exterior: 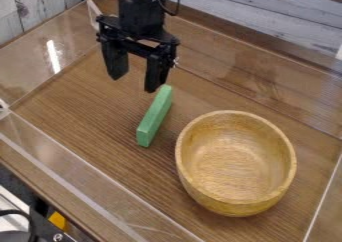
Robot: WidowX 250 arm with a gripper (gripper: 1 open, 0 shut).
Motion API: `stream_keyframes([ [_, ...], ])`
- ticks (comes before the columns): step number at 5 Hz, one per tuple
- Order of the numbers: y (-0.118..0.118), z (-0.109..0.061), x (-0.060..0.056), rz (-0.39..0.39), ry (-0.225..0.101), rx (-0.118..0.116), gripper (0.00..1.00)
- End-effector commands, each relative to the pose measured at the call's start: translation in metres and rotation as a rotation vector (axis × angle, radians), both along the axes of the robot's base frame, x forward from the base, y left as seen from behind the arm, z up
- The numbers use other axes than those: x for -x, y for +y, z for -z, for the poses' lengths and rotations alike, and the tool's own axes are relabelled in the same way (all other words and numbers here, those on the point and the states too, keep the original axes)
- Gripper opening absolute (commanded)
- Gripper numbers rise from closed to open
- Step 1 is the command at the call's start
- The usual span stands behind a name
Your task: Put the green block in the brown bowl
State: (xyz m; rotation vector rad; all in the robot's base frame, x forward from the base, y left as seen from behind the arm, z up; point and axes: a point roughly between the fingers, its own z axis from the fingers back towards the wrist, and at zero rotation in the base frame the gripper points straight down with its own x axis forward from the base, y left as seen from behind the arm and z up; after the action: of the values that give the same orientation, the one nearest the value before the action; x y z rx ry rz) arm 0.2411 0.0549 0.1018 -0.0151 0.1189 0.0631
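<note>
The green block [155, 117] lies flat on the wooden table, a long matte bar running from upper right to lower left. To its right sits the brown bowl [238, 160], round, light wood, with nothing inside. My gripper [134, 81] hangs pointing straight down just above and behind the block's far end. Its two black fingers [152, 78] stand apart, open, with nothing between them.
Clear acrylic walls [54, 146] ring the table on the left, front and back. A clear triangular bracket [96, 13] stands at the back left corner. Dark wood tabletop [80, 96] stretches left of the block.
</note>
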Motion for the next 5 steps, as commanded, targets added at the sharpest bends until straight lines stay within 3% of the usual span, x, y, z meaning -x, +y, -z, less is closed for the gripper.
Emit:
stream_keyframes([
  [1, -0.002, -0.016, 0.0, -0.019, -0.054, -0.008, 1.0],
  [2, -0.014, -0.014, 0.005, -0.156, -0.054, -0.009, 1.0],
  [3, -0.024, -0.01, 0.008, -0.28, -0.054, -0.013, 0.0],
  [4, -0.03, -0.011, 0.007, -0.302, -0.06, -0.023, 1.0],
  [5, -0.034, -0.012, 0.007, -0.316, -0.059, -0.036, 1.0],
])
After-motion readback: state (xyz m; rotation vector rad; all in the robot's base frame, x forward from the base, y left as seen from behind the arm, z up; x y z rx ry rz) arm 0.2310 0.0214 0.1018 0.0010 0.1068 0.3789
